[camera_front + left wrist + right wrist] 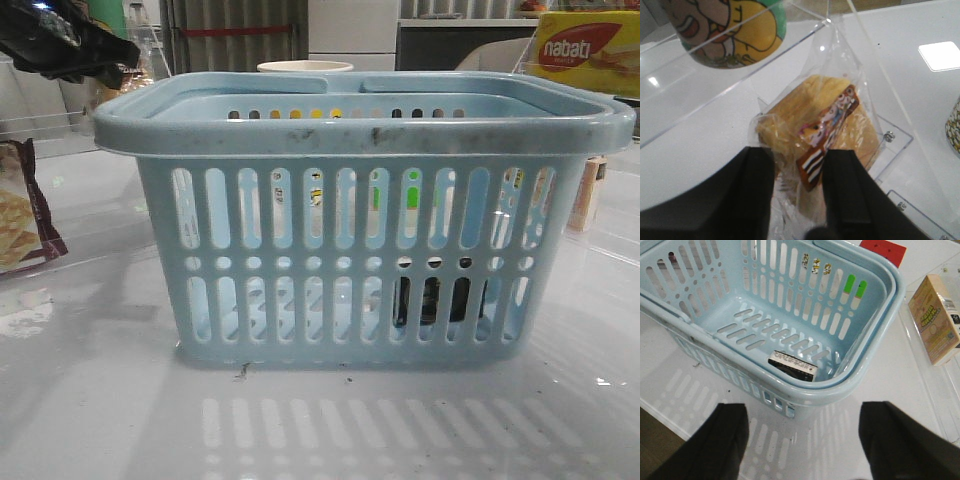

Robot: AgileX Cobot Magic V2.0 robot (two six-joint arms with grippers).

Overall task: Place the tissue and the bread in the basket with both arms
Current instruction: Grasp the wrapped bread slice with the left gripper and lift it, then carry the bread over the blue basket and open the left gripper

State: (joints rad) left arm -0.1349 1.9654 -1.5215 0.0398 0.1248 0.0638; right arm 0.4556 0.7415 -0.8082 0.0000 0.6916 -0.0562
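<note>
Filling the front view, closest of all, is the basket (360, 250), sitting square on the table (100, 420) with its long side toward us and its mouth wide open, ready to take drops from above. And one item is in there! The tissue (792, 365), a small dark pack, lies flat on the basket floor near one wall; from the front it shows as a dark shape behind the lower right slots. Its long axis runs roughly along that nearby wall.

Over to the left claw (799, 197): fingers closed on the near end of the bread (822, 132), pinching wrapper and loaf together by the brown label band. The loaf stretches away from the fingers, long axis pointing straight out ahead of the claw, among clear plastic stands. An end-on pinch like this should let it hang lengthwise for lowering into the basket.

Meanwhile the right claw (802, 440) hangs spread wide and empty above the table beside the basket's rim, job apparently done. Bread is the one piece left to deliver.
</note>
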